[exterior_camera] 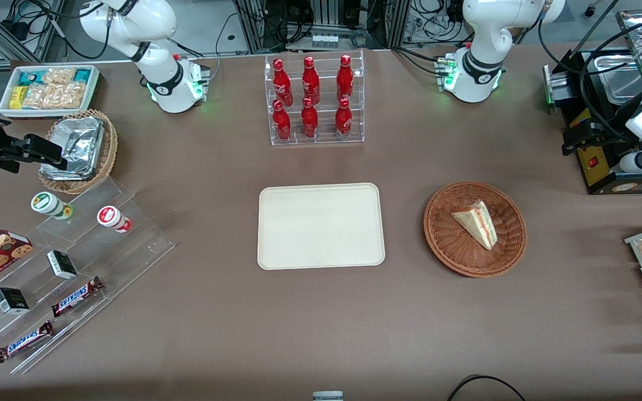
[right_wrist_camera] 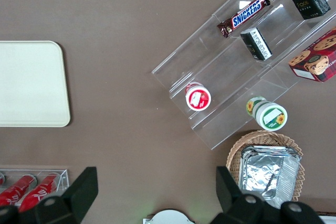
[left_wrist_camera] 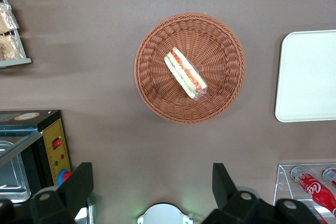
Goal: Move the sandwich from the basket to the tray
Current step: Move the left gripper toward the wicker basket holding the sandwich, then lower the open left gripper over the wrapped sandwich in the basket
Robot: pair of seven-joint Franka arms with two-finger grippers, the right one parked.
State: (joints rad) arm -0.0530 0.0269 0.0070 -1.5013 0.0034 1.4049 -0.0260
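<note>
Tool (left_wrist_camera: 152,192) spread wide, high above basket (left_wrist_camera: 152,98); wrapped sandwich (left_wrist_camera: 186,73) looks light, squashy, slick—pinch gently across bread faces, w/ tray (left_wrist_camera: 310,77) nearby.

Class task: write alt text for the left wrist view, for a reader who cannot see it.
Seen from above, a wrapped sandwich lies in a round brown wicker basket on a brown table. The open end effector hangs high above the table, well clear of the basket. A bare cream tray lies beside the basket, apart from it.
</note>
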